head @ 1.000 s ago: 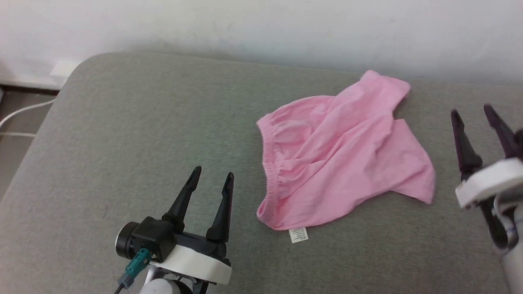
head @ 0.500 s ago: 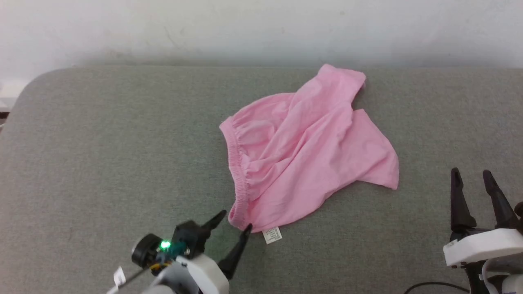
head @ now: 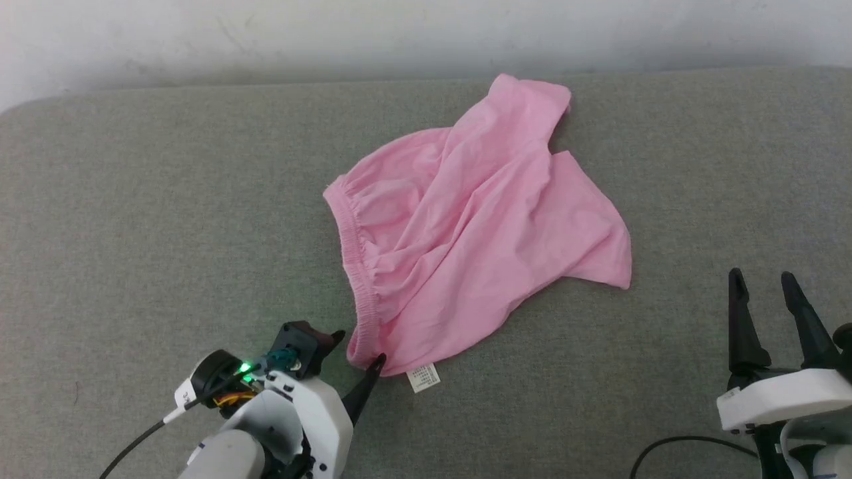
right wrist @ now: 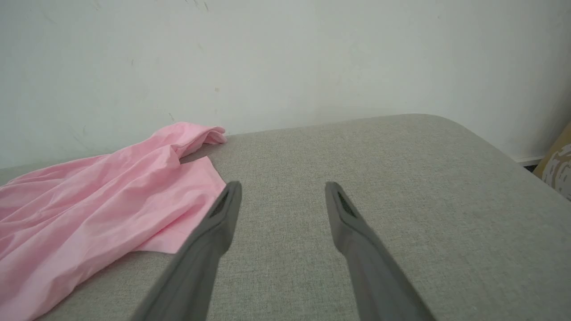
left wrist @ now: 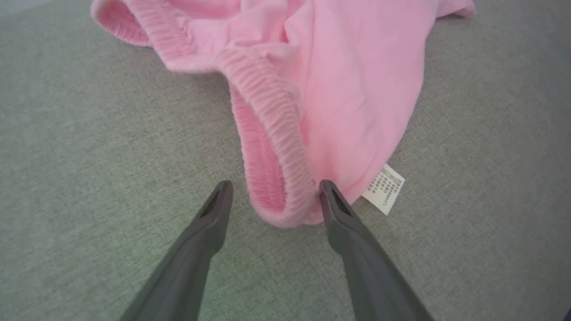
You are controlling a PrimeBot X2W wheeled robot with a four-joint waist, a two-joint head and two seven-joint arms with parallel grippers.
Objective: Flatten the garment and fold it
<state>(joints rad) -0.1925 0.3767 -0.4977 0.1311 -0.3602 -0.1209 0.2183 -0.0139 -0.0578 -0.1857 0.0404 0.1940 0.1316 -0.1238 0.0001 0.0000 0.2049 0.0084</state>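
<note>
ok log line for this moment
left tool: open around waistband end | right tool: open, off the shorts | shorts: rumpled, unfolded on grey cushion

Grey fabric surface (head: 133, 199) meets white wall (head: 399, 26)

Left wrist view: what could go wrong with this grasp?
The left gripper, fingers open, straddles the folded end of the waistband; closing may pinch both layers. One finger sits beside the care label. The right gripper is off the garment; pulling may drag it.

care label (left wrist: 383, 188), tiny print, unreadable
</note>
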